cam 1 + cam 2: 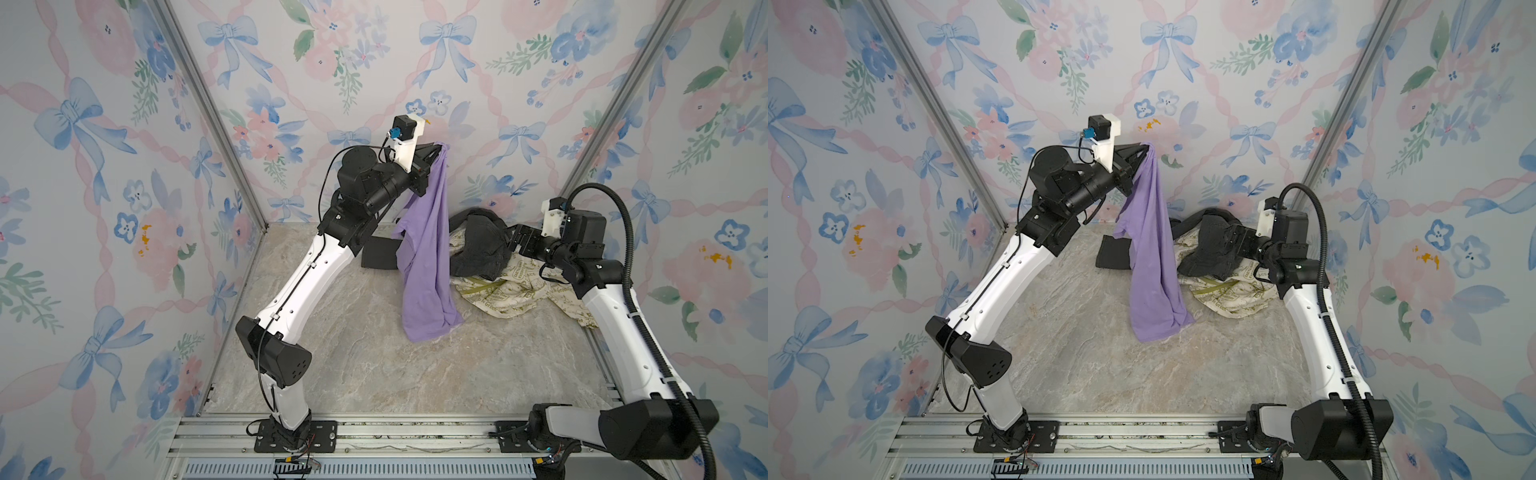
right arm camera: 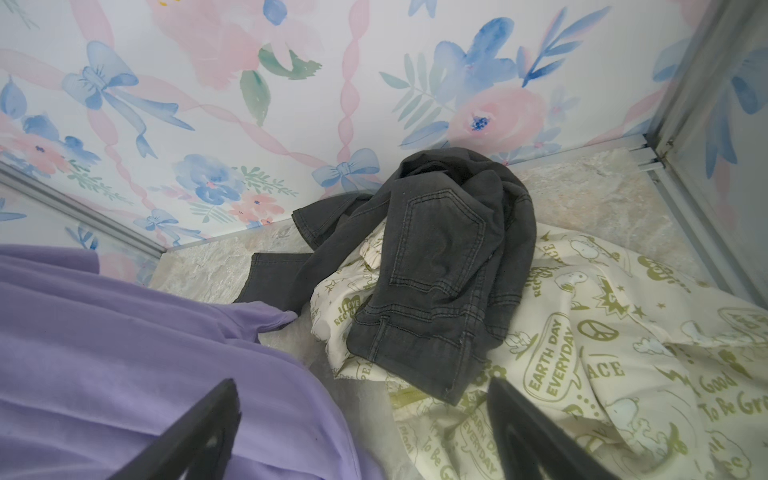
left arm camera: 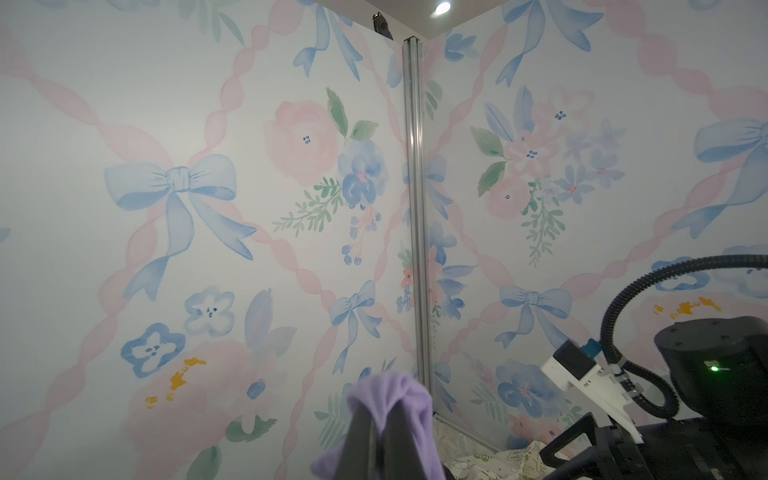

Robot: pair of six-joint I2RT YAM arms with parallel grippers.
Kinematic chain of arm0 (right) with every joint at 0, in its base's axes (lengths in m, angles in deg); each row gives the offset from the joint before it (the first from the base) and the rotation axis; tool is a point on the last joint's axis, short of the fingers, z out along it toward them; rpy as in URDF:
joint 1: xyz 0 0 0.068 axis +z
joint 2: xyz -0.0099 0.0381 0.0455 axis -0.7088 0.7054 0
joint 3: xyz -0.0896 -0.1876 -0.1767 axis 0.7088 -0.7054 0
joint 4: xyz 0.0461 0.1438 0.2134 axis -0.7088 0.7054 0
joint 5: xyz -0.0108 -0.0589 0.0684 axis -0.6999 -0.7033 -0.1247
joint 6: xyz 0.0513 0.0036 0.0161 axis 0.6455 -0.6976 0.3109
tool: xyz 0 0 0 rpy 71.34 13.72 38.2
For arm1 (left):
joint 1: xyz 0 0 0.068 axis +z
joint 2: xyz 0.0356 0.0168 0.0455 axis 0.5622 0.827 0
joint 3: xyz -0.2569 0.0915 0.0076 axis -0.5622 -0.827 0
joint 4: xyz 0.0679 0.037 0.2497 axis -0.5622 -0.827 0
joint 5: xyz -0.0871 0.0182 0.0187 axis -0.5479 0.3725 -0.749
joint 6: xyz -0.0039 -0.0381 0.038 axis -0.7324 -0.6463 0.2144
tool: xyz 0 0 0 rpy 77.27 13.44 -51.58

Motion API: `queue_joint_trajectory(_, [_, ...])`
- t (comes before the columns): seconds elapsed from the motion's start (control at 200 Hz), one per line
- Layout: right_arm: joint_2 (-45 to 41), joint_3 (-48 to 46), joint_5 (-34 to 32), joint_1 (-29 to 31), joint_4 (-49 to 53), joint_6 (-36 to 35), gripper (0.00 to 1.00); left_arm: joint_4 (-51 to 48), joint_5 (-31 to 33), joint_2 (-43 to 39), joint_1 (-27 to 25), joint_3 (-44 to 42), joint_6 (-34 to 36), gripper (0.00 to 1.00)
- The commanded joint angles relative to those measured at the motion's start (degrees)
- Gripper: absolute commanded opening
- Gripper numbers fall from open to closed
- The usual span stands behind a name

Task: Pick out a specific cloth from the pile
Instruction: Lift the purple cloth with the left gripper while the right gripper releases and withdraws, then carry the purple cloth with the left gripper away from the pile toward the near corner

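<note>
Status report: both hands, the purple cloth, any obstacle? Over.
Left hand shut on purple cloth, hanging beside pile. Right hand open, empty, at pile. Grey pants leg lies behind cloth.

Bottom centre of the frame: the left end effector [image 3: 381, 432] is clamped on the cloth [image 3: 390, 392], lavender bunched over its tips. Lower right, the right arm [image 3: 715, 374], and a sliver of the pile [image 3: 498, 461].

Both top views look steeply down from the near edge, sharing the whole counter [image 1: 374, 374]. The left wrist view faces the far right corner post [image 3: 415, 208]; the right wrist view looks closely at the pile [image 2: 457, 270].
</note>
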Motion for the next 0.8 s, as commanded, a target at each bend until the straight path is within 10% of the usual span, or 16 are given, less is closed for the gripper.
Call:
queue_joint_trajectory(0.0, [-0.11, 1.57, -1.30, 2.09, 2.04, -2.22, 0.95, -2.11, 5.74, -4.10, 1.41, -1.32, 2.10, 0.00])
queue_joint_trajectory(0.795, [-2.10, 1.59, -4.23, 9.66, 2.09, -1.19, 0.96, -14.97, 20.21, -19.32, 19.98, -10.49, -3.03, 0.00])
